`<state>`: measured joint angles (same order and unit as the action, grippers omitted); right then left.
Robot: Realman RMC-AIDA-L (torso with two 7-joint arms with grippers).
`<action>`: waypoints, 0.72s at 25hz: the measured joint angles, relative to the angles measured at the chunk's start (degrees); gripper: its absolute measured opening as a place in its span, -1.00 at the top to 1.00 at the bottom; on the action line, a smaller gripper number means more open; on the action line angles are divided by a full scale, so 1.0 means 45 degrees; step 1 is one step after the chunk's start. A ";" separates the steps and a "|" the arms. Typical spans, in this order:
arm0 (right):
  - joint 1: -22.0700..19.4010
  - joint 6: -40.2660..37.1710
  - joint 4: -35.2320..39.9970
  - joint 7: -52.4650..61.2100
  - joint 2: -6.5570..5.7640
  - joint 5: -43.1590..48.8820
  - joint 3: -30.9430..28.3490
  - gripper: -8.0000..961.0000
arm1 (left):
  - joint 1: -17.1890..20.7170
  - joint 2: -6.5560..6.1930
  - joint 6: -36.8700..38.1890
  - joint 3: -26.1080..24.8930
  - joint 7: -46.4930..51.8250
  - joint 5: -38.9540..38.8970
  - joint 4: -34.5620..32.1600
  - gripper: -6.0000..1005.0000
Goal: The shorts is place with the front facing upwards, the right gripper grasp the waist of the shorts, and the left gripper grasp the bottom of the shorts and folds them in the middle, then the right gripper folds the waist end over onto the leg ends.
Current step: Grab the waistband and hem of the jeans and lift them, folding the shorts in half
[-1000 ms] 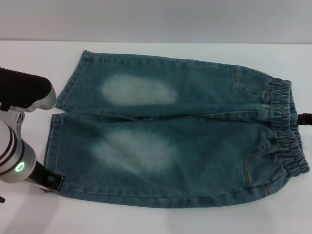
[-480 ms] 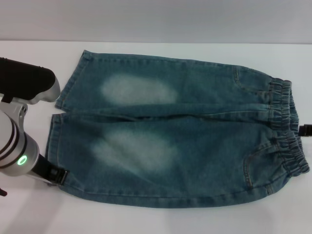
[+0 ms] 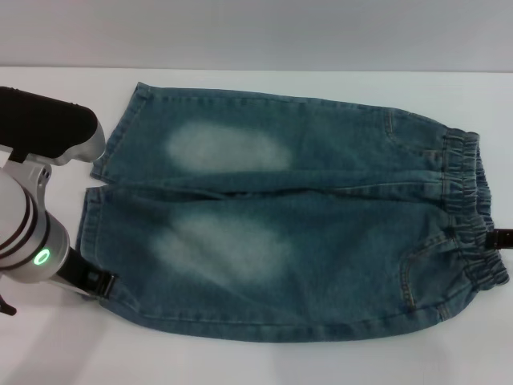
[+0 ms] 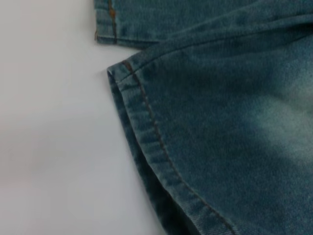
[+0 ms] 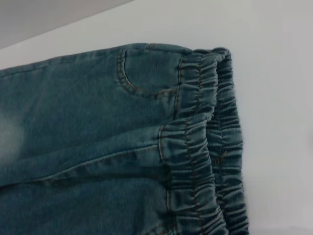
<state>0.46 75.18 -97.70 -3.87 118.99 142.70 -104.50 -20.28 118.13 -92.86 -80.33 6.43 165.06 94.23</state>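
The shorts (image 3: pixel 288 224) are lying flat and unfolded mid-frame; the left gripper (image 3: pixel 94 281) is sitting at the lower-left hem, the right gripper (image 3: pixel 501 238) at the right-edge waistband; grip states cannot be told; every fold is remaining.

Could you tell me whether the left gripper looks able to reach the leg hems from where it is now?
Probably yes. The left gripper sits at the near leg's hem on the shorts, and nothing lies between them, though whether the gripper already holds the hem cannot be told.
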 joint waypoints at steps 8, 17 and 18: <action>0.0171 -0.0186 0.0463 -0.0056 0.0003 -0.0047 0.0034 -0.66 | -0.0042 -0.0005 0.0042 -0.0030 -0.0017 0.0007 0.0021 0.82; 0.0394 -0.0424 0.1142 -0.0127 0.0003 -0.0060 0.0118 -0.65 | -0.0074 -0.0020 0.0087 -0.0156 -0.0010 0.0029 0.0064 0.82; 0.0402 -0.0456 0.1189 -0.0128 0.0003 -0.0061 0.0140 -0.65 | -0.0080 -0.0017 0.0096 -0.0202 -0.0016 0.0026 0.0056 0.82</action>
<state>2.26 73.13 -92.35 -4.45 119.00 142.42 -103.87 -20.64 118.05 -92.43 -81.24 6.36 165.17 94.48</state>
